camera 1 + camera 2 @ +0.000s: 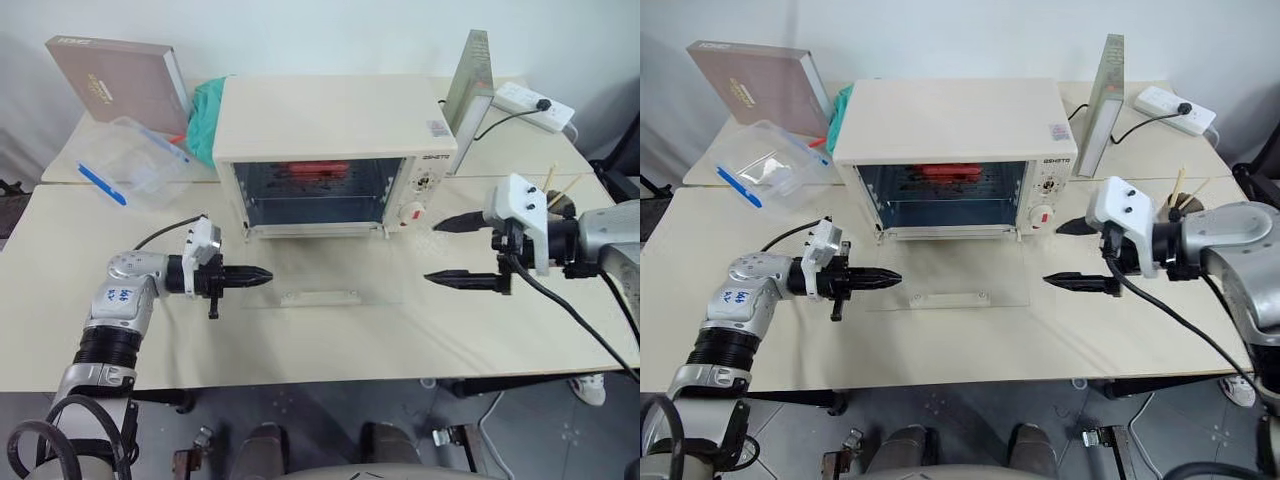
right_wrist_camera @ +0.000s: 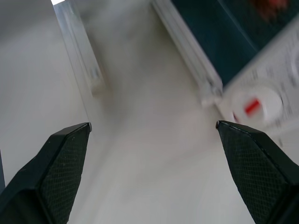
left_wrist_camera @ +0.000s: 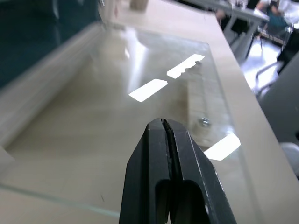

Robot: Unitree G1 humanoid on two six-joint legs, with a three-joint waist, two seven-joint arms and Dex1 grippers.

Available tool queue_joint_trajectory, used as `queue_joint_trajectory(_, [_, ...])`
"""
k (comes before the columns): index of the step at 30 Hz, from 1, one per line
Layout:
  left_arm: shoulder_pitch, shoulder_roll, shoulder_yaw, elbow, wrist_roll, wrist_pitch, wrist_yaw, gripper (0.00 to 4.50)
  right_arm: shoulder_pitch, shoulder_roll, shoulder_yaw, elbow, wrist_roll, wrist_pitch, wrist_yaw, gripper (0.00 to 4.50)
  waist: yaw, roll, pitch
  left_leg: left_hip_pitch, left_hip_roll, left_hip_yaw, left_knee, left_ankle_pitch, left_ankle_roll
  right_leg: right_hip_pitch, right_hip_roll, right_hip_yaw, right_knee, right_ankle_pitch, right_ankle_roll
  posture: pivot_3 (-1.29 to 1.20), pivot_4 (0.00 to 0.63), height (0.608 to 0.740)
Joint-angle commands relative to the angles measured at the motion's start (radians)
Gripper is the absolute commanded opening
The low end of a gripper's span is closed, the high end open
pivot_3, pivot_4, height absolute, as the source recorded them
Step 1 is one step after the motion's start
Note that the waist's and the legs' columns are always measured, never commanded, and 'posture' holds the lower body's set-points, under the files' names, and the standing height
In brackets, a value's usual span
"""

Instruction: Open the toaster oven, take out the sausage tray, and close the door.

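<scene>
The door (image 1: 952, 285) is lying flat open on the table. The sausage tray (image 1: 948, 172) is sitting inside the toaster oven (image 1: 955, 125), at 12 o'clock. The left gripper (image 1: 890, 276) is pinching shut on nothing; the right gripper (image 1: 1068, 254) is gaping wide. A low reach could be bumping the glass.

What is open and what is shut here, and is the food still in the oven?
door: open, lying flat on the table.
toaster oven: open at the front.
sausage tray: inside the oven, red sausages on it.
left claw: shut, holding nothing, beside the door.
right claw: open wide, holding nothing.
clear plastic box: lid on.
</scene>
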Motion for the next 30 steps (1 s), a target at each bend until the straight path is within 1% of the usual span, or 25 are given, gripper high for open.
queue_joint_trajectory(1, [0.012,0.015,-0.047,-0.026,0.053,-0.028,-0.020,0.02,-0.073,0.096,0.011,-0.049,0.024,0.009,-0.083,4.50,0.000,0.000,0.000,0.000,0.000,0.000,0.001,0.000,0.000,0.000,0.000,0.000,0.000,0.000,0.000,0.00,0.150,0.740])
queue_joint_trajectory(5, [0.026,0.043,-0.112,-0.002,0.145,-0.100,-0.022,0.02,-0.127,0.201,0.110,-0.065,-0.031,0.022,-0.168,4.50,0.000,0.000,0.000,0.001,0.000,0.000,0.002,0.000,0.000,0.000,0.000,0.000,0.003,0.000,0.000,0.00,0.150,0.740])
queue_joint_trajectory(7, [0.035,0.056,-0.121,-0.001,0.162,-0.123,-0.017,0.02,-0.172,0.286,0.171,-0.048,-0.085,0.000,-0.239,4.50,0.000,0.001,-0.001,0.001,0.000,0.000,0.002,0.000,0.000,0.000,0.000,0.000,0.004,0.000,0.000,0.00,0.150,0.740])
queue_joint_trajectory(9, [0.040,0.058,-0.113,-0.003,0.156,-0.141,-0.011,0.02,-0.203,0.346,0.210,-0.037,-0.125,-0.006,-0.290,4.50,-0.002,0.004,-0.002,0.002,0.000,0.000,0.002,0.000,0.000,0.000,0.000,0.001,0.005,0.000,0.000,0.00,0.150,0.740])
queue_joint_trajectory(10, [0.043,0.054,-0.099,-0.008,0.140,-0.146,-0.007,0.02,-0.213,0.371,0.227,-0.035,-0.150,-0.016,-0.315,4.50,-0.003,0.004,-0.002,0.002,0.000,0.000,0.002,0.000,0.000,0.000,0.000,0.001,0.006,0.000,0.000,0.00,0.150,0.740])
queue_joint_trajectory(13, [0.062,0.022,-0.002,-0.065,0.025,-0.107,0.022,0.02,-0.263,0.437,0.357,0.041,-0.350,-0.102,-0.437,4.50,-0.005,0.004,-0.002,0.003,0.000,0.000,0.002,0.000,0.000,0.000,0.000,0.001,0.007,0.000,0.000,0.00,0.150,0.740])
queue_joint_trajectory(16, [0.082,0.010,0.037,-0.106,-0.016,-0.073,0.043,0.02,-0.282,0.457,0.414,0.087,-0.449,-0.135,-0.475,4.50,-0.003,0.004,-0.002,0.001,0.000,0.000,0.002,0.000,0.000,-0.001,0.000,0.001,0.008,0.000,0.000,0.00,0.150,0.740])
queue_joint_trajectory(18, [0.126,-0.017,0.129,-0.184,-0.115,-0.035,0.098,0.02,-0.335,0.508,0.518,0.211,-0.613,-0.200,-0.576,4.50,-0.007,0.004,-0.002,0.001,0.000,-0.001,0.002,0.000,0.000,-0.002,0.000,0.001,0.008,0.000,0.000,0.00,0.150,0.740])
queue_joint_trajectory(20, [0.171,-0.033,0.196,-0.253,-0.187,-0.004,0.134,0.02,-0.377,0.548,0.588,0.298,-0.725,-0.262,-0.630,4.50,-0.019,0.004,-0.002,0.000,0.000,0.000,0.002,0.000,0.000,-0.003,0.000,0.001,0.008,0.000,0.000,0.00,0.150,0.740])
queue_joint_trajectory(24, [0.272,-0.055,0.302,-0.371,-0.286,0.033,0.194,0.02,-0.430,0.624,0.633,0.436,-0.858,-0.329,-0.721,4.50,-0.036,0.004,-0.002,0.000,0.001,-0.002,0.000,0.000,-0.001,-0.004,0.000,0.001,0.009,0.000,0.000,0.00,0.150,0.740])
queue_joint_trajectory(26, [0.303,-0.058,0.323,-0.403,-0.301,0.037,0.211,0.02,-0.441,0.639,0.638,0.478,-0.902,-0.353,-0.740,4.50,-0.043,0.004,-0.002,0.000,0.001,-0.002,-0.001,0.000,-0.001,-0.004,0.000,0.000,0.009,0.000,0.000,0.00,0.150,0.740])
queue_joint_trajectory(30, [0.401,-0.065,0.403,-0.496,-0.367,0.056,0.263,0.02,-0.471,0.658,0.664,0.546,-1.020,-0.364,-0.768,4.50,-0.053,0.004,-0.002,0.001,0.001,-0.002,-0.001,0.000,-0.001,-0.004,0.000,0.000,0.008,0.000,0.000,0.00,0.150,0.740])
